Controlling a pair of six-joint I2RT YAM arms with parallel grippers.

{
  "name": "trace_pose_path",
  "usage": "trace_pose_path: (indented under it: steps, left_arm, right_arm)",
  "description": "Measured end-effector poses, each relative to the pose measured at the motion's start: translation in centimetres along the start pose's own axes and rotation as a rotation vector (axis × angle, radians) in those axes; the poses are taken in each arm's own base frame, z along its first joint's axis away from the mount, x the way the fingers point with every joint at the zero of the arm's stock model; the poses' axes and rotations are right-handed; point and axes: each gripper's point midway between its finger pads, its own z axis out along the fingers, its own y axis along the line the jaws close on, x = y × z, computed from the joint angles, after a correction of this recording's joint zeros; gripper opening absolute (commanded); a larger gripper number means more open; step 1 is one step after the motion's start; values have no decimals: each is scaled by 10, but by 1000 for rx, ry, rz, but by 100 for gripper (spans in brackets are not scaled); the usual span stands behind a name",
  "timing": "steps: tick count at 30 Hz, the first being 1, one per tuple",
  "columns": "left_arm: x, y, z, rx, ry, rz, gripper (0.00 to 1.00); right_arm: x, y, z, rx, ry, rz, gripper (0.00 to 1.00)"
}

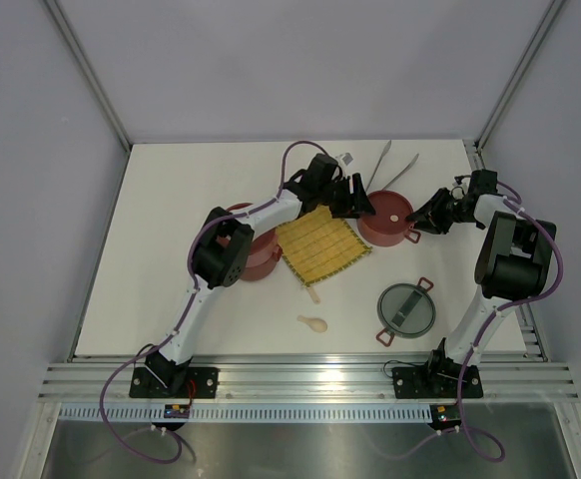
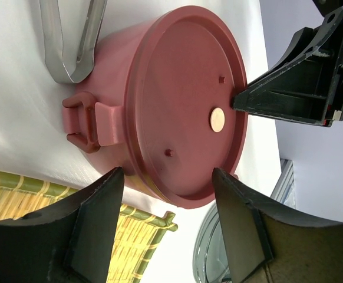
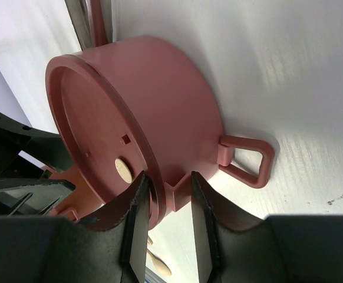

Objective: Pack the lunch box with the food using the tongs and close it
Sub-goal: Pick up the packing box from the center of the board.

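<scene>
A dark-red lunch box tier (image 1: pixel 380 226) with a flat red lid (image 2: pixel 183 106) on it stands right of the table's middle; a small tan round spot marks the lid. My right gripper (image 3: pixel 168 180) is shut on its right rim, one finger on the lid and the other outside the wall by a bracket. From the left, my left gripper (image 2: pixel 167 174) stands open just short of the tier's edge, holding nothing. The silver tongs (image 1: pixel 385 165) lie on the table behind the tier, also seen in the left wrist view (image 2: pixel 71 41). The food is out of view.
A second red tier (image 1: pixel 261 261) sits under the left arm's elbow. The yellow woven mat (image 1: pixel 320 249) lies between the two tiers. Nearer the arm bases are the grey see-through lid (image 1: pixel 406 309) with red clips and a cream spoon (image 1: pixel 312 322).
</scene>
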Motion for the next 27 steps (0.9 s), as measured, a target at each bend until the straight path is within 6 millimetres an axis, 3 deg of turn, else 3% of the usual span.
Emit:
trace_pose_path:
  steps: [19, 24, 27]
  left_arm:
    - [-7, -1, 2, 17, -14, -42, 62]
    - [-9, 6, 4, 8, -14, -48, 40]
    - [-8, 11, 5, 1, -10, -55, 38]
  right_arm:
    - [0, 0, 0, 0, -1, 0, 9]
    - [-2, 0, 0, 5, -6, -2, 8]
    - [-2, -1, 0, 9, -8, -2, 8]
